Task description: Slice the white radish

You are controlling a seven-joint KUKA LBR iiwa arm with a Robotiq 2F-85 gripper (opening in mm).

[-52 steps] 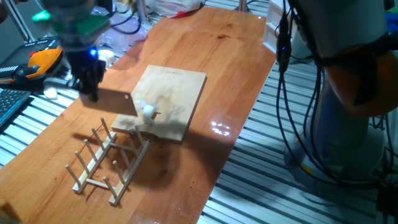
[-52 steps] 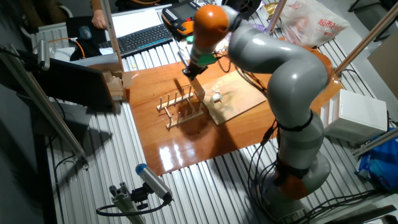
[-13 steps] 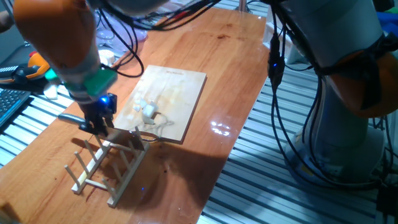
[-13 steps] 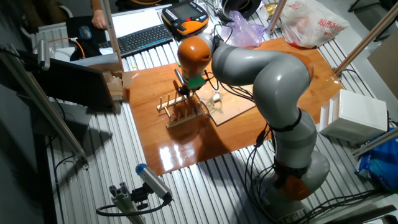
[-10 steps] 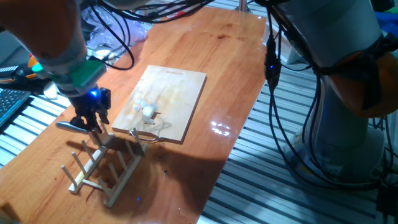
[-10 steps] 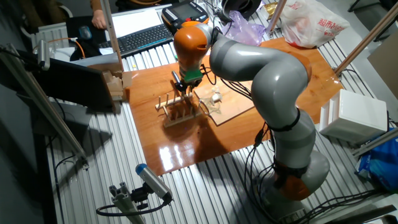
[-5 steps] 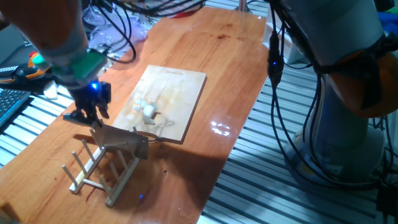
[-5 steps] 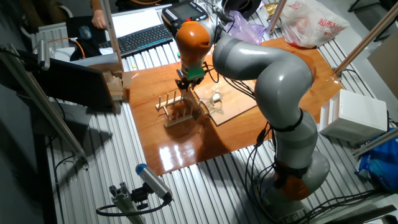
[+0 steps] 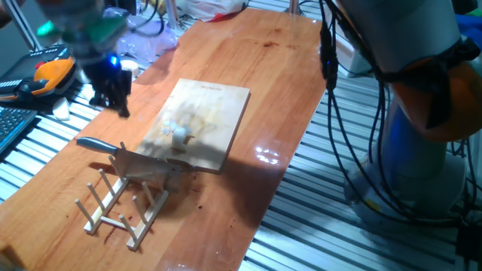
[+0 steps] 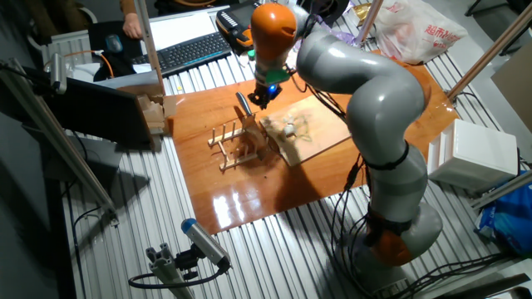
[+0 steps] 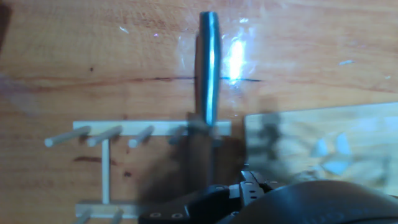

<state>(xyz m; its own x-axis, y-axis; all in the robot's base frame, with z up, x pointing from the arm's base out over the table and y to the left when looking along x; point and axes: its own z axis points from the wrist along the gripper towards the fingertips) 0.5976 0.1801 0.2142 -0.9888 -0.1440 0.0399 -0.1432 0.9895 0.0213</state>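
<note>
The white radish [image 9: 181, 135] is a small pale chunk on the wooden cutting board [image 9: 213, 102], with pale bits beside it. It also shows in the other fixed view [image 10: 288, 129]. A knife rests across the wooden peg rack [image 9: 113, 207], its dark handle [image 9: 96, 143] sticking out left and its blade [image 9: 149, 168] on the pegs. My gripper [image 9: 111, 96] hangs empty above the table, left of the board, fingers apart. In the hand view the knife handle [image 11: 208, 62] lies straight below me, and the board [image 11: 323, 140] is at the right, blurred.
The rack stands near the table's front edge, just in front of the board's near corner. A teach pendant [image 9: 45, 75], a keyboard [image 10: 187, 51] and plastic bags [image 10: 416, 29] lie beyond the table's edges. Cables hang along the right side [image 9: 331, 68].
The gripper laid the knife on the rack and let go of it. It then rose and moved away toward the back left. The rack shifted a little.
</note>
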